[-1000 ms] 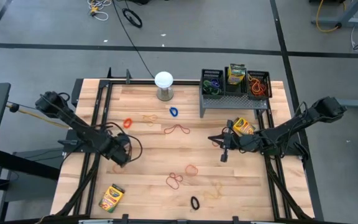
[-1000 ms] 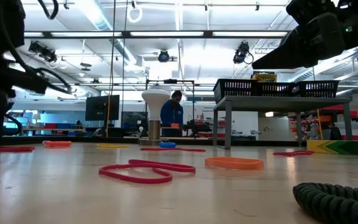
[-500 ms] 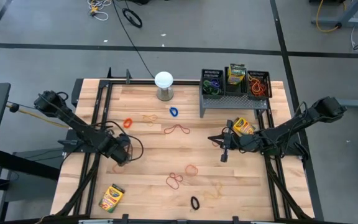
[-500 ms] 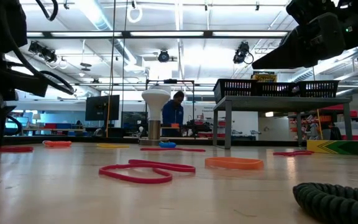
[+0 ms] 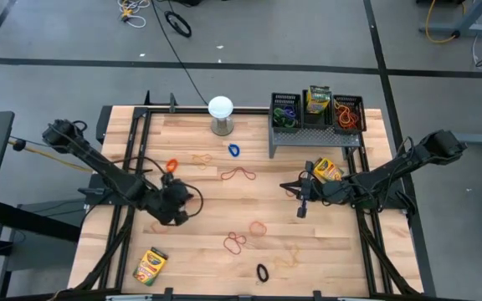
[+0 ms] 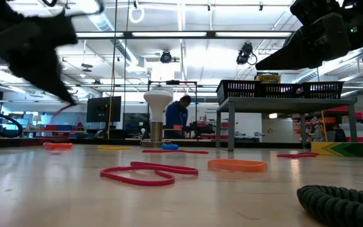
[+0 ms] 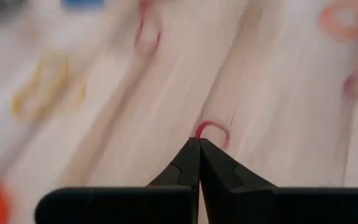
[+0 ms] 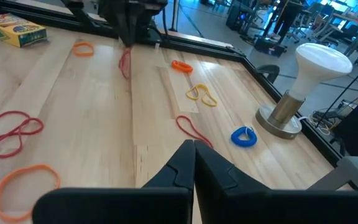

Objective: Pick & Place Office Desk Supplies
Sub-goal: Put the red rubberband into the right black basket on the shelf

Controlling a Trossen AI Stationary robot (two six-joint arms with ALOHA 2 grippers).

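A red rubber band [image 7: 211,132] hangs pinched at the tips of the left hand [image 5: 176,207], lifted off the desk [image 5: 199,242] at lower left of the high view, probably for carrying to the mesh bins [image 5: 316,113] at upper right. The right hand [image 5: 299,201] waits pressed together, right of centre.

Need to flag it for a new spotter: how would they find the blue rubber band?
Start at the white globe on its stand at the table's far edge. Just in front of it, toward the grey riser, lies the blue rubber band. It is the only blue loop on the wood, small and bunched.
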